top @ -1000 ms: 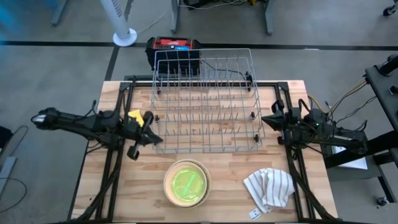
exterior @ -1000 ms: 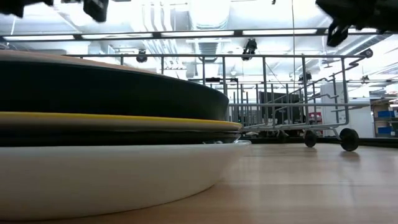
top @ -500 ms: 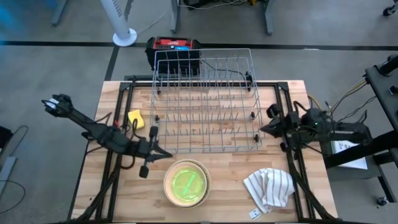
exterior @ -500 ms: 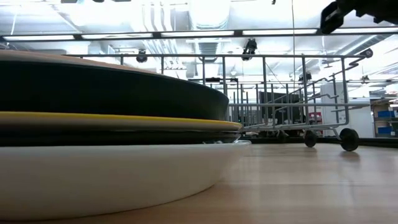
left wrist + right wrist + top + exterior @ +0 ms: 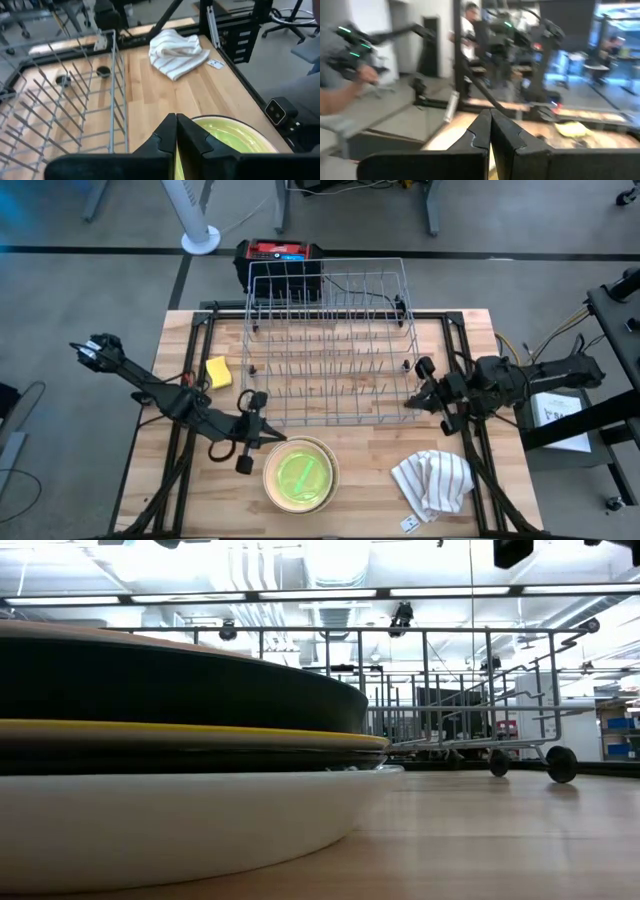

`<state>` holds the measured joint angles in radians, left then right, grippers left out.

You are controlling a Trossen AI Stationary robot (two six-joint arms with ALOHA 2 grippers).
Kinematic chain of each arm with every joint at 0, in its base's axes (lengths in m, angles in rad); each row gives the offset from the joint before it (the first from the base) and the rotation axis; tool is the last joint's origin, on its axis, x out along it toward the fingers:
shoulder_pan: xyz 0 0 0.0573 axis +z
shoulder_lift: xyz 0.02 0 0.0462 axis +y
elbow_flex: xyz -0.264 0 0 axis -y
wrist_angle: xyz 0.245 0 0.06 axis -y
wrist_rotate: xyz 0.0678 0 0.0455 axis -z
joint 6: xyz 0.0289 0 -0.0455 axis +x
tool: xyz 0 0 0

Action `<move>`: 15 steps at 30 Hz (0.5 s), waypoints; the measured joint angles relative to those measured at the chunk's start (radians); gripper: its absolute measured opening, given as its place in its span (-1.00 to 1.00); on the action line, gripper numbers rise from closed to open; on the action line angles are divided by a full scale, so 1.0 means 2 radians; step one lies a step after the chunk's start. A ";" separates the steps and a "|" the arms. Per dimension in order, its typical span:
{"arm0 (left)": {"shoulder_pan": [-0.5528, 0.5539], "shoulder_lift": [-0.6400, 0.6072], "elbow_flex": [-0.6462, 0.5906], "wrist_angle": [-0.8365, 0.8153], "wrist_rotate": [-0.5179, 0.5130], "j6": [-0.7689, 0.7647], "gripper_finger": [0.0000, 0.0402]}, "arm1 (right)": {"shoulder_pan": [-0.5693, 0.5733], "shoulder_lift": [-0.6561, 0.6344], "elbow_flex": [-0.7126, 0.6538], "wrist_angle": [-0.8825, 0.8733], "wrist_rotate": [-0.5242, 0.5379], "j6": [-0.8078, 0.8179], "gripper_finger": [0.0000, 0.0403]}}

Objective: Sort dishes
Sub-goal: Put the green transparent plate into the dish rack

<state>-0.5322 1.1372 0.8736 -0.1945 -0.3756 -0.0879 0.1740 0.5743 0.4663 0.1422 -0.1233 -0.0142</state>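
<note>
One stack of dishes sits on the wooden table near its front edge, a bit left of the middle, with the lime-green translucent plate on top. From table height the same pile fills most of the frame: a white bowl at the bottom, a yellow rim above that, then a black dish. Just behind the stack stands the wire dish rack, and nothing is slotted into it. The left gripper hovers right at the stack's back-left edge, between the plates and the rack's front rail; its wrist camera shows the two dark fingers pressed together with nothing between them, tips pointing over the green plate's rim. The right gripper is over by the rack's front-right corner, well apart from the dishes, fingers likewise closed up tight and holding nothing. A yellow sponge lies left of the rack, and a striped white cloth is bunched up near the front right corner of the table. A red and black box sits on the floor behind the rack.
</note>
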 joint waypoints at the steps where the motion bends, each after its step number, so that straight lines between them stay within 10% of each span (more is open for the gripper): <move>1: 0.000 0.005 0.004 -0.004 0.000 -0.002 -1.00 | 0.001 0.004 0.006 -0.015 0.019 -0.001 -1.00; 15: -0.001 0.074 0.008 -0.033 0.037 -0.139 -1.00 | 0.016 0.041 0.029 -0.075 0.072 0.008 -1.00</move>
<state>-0.5339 1.2845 0.8894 -0.2597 -0.3006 -0.3652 0.2063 0.6560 0.5251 -0.0082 0.0205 0.0017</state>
